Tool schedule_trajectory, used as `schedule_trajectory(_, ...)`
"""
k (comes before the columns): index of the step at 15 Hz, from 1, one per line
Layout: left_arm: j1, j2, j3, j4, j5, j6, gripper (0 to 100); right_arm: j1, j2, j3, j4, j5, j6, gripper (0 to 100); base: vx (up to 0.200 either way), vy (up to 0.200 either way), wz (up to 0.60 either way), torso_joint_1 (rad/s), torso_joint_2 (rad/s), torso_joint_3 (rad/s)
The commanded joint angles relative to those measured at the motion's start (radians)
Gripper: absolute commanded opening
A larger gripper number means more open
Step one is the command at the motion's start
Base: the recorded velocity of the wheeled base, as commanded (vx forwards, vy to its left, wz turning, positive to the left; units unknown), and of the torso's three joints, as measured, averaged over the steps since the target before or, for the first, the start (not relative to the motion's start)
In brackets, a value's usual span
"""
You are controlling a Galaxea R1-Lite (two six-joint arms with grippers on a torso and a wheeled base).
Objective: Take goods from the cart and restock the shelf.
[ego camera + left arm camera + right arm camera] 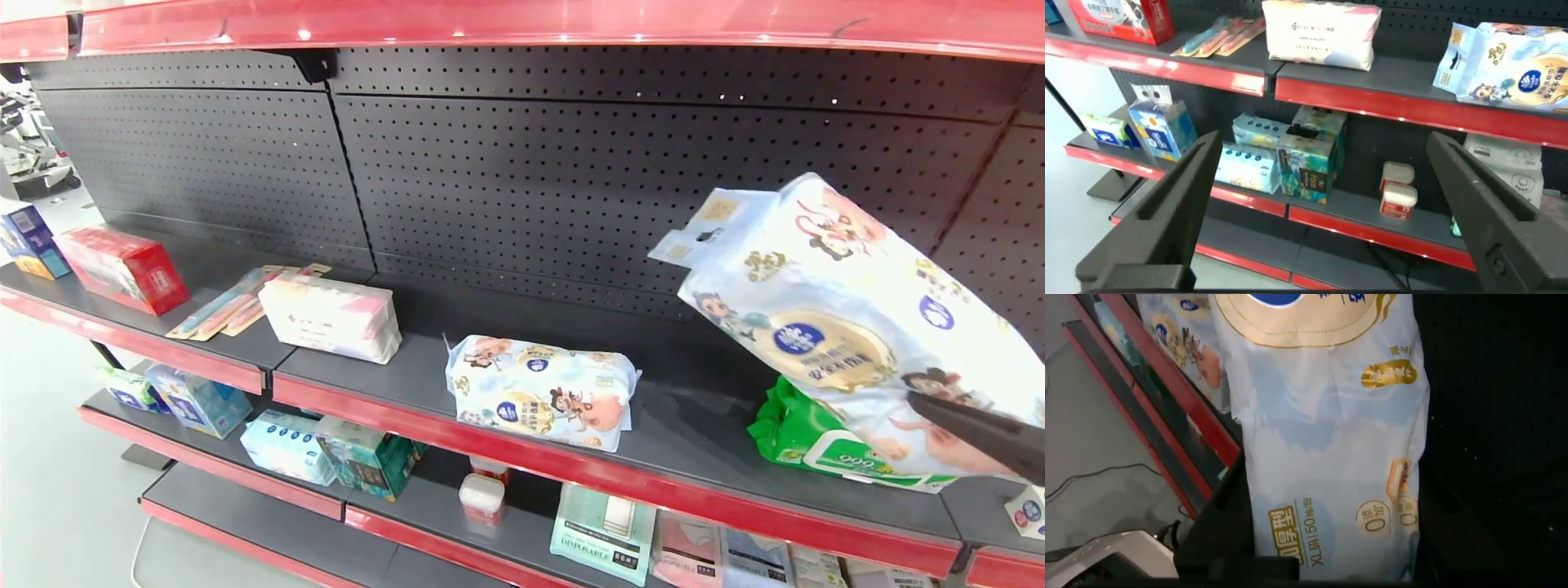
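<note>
My right gripper (967, 425) is shut on a large white and blue cartoon-printed pack (849, 327), holding it tilted in the air at the right end of the middle shelf (457, 425). The pack hangs just over a green pack (796, 437) lying on that shelf. In the right wrist view the held pack (1323, 449) runs between the dark fingers (1221, 535). A matching printed pack (543, 392) lies flat at the shelf's middle. My left gripper (1327, 220) is open and holds nothing, in front of the lower shelves, with its fingers (1167, 212) spread wide.
On the middle shelf to the left lie a pink and white tissue pack (331, 317), toothbrush cards (224, 302), a red box (122, 268) and a blue box (28, 241). Bare shelf shows between the two printed packs. Lower shelves (1372, 229) carry tissue boxes (1282, 155) and small jars (1398, 192).
</note>
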Motion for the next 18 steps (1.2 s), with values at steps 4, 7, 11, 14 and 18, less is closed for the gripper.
schedule_trajectory(4,0.000,0.002,0.000,0.000,0.001,0.000,100,0.062,0.298,0.068,-0.251,0.006,0.049,0,0.000,0.000,0.00,0.000,0.00,0.000)
schedule_trajectory(7,0.000,0.002,0.000,0.000,0.001,0.000,100,0.082,0.389,0.069,-0.340,0.006,0.051,0,0.000,0.000,0.00,0.000,0.00,0.000)
schedule_trajectory(11,0.000,0.002,0.000,0.000,0.001,0.000,100,0.089,0.478,0.020,-0.426,0.004,0.072,0,0.000,0.000,0.00,0.000,0.00,0.000)
schedule_trajectory(14,0.000,0.002,0.000,0.000,0.001,0.000,100,0.100,0.554,-0.006,-0.516,0.001,0.074,0,0.000,0.000,0.00,0.000,0.00,0.000)
schedule_trajectory(18,0.000,0.002,0.000,0.000,0.001,0.000,100,0.094,0.634,-0.072,-0.544,-0.001,0.074,0,0.000,0.000,0.00,0.000,0.00,0.000)
